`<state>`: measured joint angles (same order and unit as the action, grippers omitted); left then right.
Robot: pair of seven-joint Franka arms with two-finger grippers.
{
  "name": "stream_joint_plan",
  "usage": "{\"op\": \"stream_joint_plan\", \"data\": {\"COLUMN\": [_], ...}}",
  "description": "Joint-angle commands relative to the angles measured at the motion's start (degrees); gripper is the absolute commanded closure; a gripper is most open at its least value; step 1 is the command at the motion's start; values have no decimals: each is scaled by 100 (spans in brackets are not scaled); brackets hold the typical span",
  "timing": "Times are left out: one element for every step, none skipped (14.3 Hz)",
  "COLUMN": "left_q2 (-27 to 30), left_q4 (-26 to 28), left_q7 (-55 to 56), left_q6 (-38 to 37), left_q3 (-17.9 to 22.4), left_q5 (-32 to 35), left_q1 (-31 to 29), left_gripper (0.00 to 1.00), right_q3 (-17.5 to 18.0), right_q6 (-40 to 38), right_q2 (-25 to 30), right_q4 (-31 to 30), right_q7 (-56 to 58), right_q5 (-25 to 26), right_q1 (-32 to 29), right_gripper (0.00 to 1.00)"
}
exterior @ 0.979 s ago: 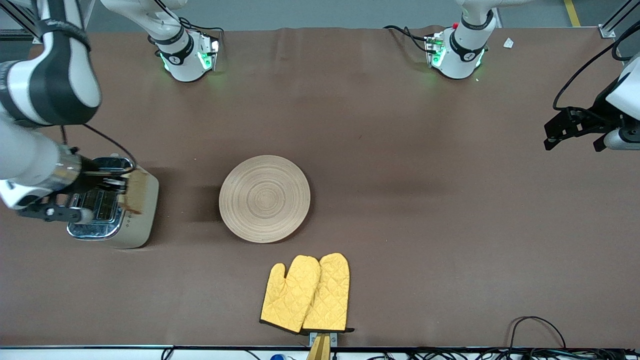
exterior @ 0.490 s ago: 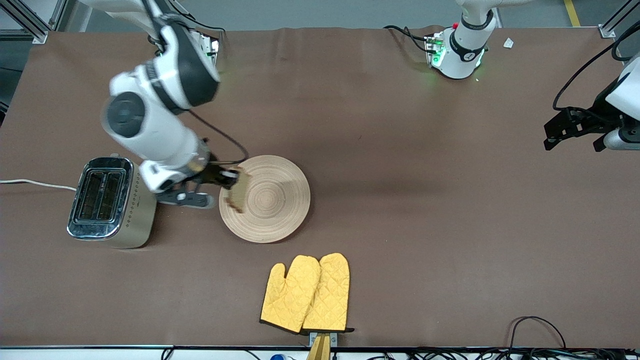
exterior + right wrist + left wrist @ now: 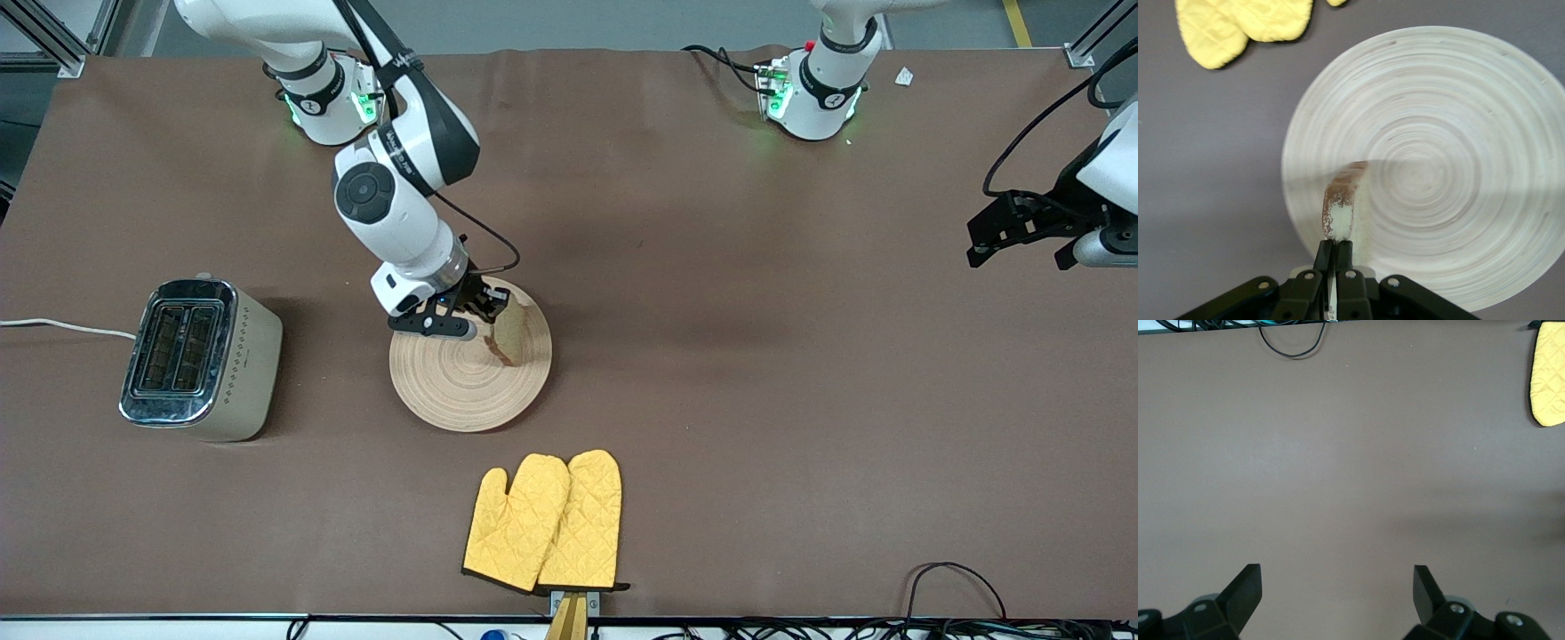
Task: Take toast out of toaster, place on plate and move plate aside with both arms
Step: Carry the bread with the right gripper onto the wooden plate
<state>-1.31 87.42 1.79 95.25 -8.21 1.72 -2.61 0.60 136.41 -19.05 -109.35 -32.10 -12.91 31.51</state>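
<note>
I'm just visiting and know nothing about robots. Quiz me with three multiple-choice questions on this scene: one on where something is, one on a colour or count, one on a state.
1. Where is the toast?
A. in the toaster
B. held over the plate
C. on the mitts

2. What colour are the oven mitts?
A. yellow
B. blue
C. red

3. How are the left gripper's fingers?
A. shut on toast
B. shut on a mitt
C. open, holding nothing

Answers:
1 B: the right gripper pinches the slice above the plate; the toaster slots look empty.
2 A: both mitts are yellow.
3 C: its fingers stand wide apart over bare table, waiting.
</note>
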Motion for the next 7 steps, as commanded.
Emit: {"op": "stream_joint_plan", "data": {"left_q2": [-36,-36,-36,-45,-45,-54,-71], "left_q4": [-94,-94,-76,-41,20,108,187], "left_q7": [-100,-100,-100,-100,-118,-118,-118], "left_q6": [-24,-24,-42,-94,-156,-278,-357], "left_q3": [-14,-14,-14,-14,-14,-22,-23], "left_q5": [39,47,47,47,39,4,-188], "left_q1": [-12,-12,-12,-12,-12,-12,-12], "left_gripper": [0,0,0,0,0,0,0], "right_q3": [-16,-33,-34,-42,-42,-42,-34], "right_q6": [53,53,35,35,44,35,27], "right_q2": [94,103,94,86,77,68,77], "right_q4": [-279,-332,-359,-394,-429,-447,-438], "right_q7": [668,757,757,757,740,705,670], "right_q5": [7,182,419,717,868,870,870], "right_q1": [-276,-390,-452,-496,-610,-628,-585], "right_gripper": [100,100,99,98,100,100,100]}}
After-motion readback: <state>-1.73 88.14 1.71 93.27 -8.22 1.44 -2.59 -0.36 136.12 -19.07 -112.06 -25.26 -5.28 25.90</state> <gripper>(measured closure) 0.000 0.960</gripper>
